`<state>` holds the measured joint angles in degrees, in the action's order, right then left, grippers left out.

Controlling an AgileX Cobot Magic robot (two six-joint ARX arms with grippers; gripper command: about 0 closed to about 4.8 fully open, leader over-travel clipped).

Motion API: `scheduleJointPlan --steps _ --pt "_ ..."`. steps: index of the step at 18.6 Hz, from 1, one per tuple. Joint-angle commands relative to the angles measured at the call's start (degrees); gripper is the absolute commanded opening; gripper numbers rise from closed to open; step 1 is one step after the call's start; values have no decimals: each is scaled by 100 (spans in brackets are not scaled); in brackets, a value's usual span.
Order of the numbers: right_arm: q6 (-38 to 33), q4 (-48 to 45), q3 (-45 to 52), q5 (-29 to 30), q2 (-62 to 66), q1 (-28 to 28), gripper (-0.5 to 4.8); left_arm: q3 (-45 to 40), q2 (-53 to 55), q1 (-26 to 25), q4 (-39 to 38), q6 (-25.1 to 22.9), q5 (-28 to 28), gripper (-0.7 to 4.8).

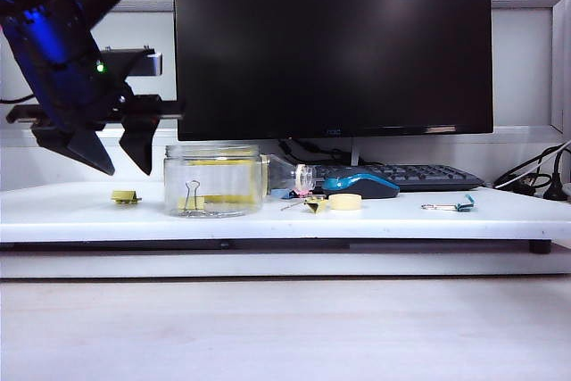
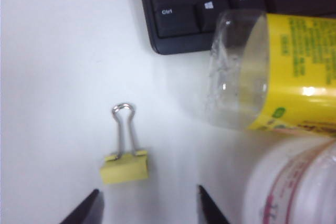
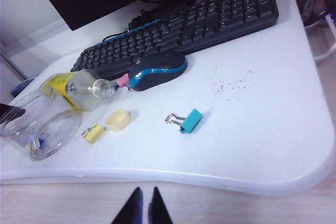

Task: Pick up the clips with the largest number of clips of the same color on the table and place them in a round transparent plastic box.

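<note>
White tabletop (image 1: 500, 211) under a black monitor (image 1: 332, 42): three yellow clips (image 2: 125, 167) (one inside the round transparent plastic box (image 1: 212, 180)), one teal clip (image 3: 190, 120). Left gripper (image 2: 148, 205) spread beside the box; right gripper (image 3: 143, 207) pinched, empty.

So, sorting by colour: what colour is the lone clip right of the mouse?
Teal-blue clip, clearest in the right wrist view.

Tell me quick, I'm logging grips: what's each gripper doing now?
Left gripper: open, empty, above a yellow clip beside the jar.
Right gripper: shut, empty, at the table's near edge.
</note>
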<state>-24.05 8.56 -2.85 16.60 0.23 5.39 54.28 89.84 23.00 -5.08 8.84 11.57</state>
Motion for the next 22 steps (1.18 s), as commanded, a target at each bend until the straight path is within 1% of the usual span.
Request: scheduleJointPlan --steps 1,10,12,22 --pt "24 -61 -31 28 -11 2 30 9 109 -2 214 114 118 241" --pt "28 -61 -28 24 -11 2 30 9 417 -2 577 107 289 241" --pt "28 -59 -28 13 -11 0 30 9 457 -4 608 105 400 241" --pt "33 -57 -24 4 -11 -2 30 9 737 -83 778 107 363 238"
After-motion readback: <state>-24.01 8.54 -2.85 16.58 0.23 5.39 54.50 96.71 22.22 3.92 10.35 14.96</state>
